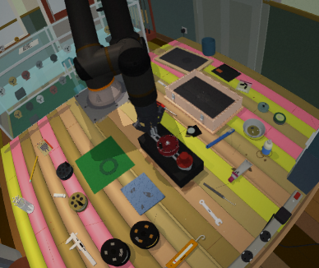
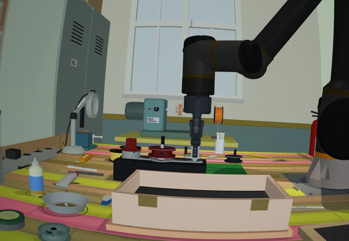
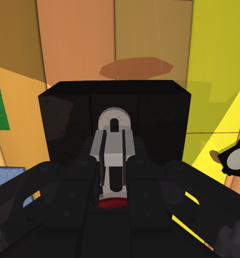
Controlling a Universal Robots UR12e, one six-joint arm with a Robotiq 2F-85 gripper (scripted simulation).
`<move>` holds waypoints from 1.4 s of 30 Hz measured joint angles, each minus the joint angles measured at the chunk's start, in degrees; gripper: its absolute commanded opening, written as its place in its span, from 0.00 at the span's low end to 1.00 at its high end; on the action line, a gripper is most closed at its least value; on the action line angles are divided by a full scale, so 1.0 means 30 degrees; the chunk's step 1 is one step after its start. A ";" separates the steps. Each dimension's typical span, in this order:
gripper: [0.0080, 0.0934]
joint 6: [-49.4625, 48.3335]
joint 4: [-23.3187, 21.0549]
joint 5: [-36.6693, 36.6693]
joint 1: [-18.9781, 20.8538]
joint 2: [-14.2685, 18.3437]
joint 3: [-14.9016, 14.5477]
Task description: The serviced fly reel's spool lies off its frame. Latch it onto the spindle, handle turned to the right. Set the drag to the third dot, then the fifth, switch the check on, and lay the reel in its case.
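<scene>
The red spool point(image 1: 167, 145) sits on the reel frame, which lies along the top of a black block point(image 1: 171, 158). A red drag knob point(image 1: 184, 160) stands at the block's near end. I grip the reel's grey slotted foot point(image 3: 114, 146) at the block's far end, my gripper point(image 3: 113, 154) closed on it. The foot's rounded tip point(image 3: 114, 119) shows past my fingers. A red edge of the spool point(image 3: 112, 202) shows below them. The open tan case point(image 2: 201, 196) stands beside the block, with a dark lining.
The case stands a little way off to the right of the block. A green mat point(image 1: 104, 164) and a blue cloth point(image 1: 143, 193) lie to its left. A small black disc point(image 1: 193, 131), a blue brush point(image 1: 220, 138) and loose spools point(image 1: 144, 234) lie around.
</scene>
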 measured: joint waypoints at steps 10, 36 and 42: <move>0.00 -0.0003 -0.0030 0.0005 -0.0003 -0.0008 0.0014; 0.00 -0.0034 -0.0057 0.0017 -0.0035 -0.0081 0.0083; 0.00 -0.0042 -0.0052 0.0017 -0.0042 -0.0099 0.0097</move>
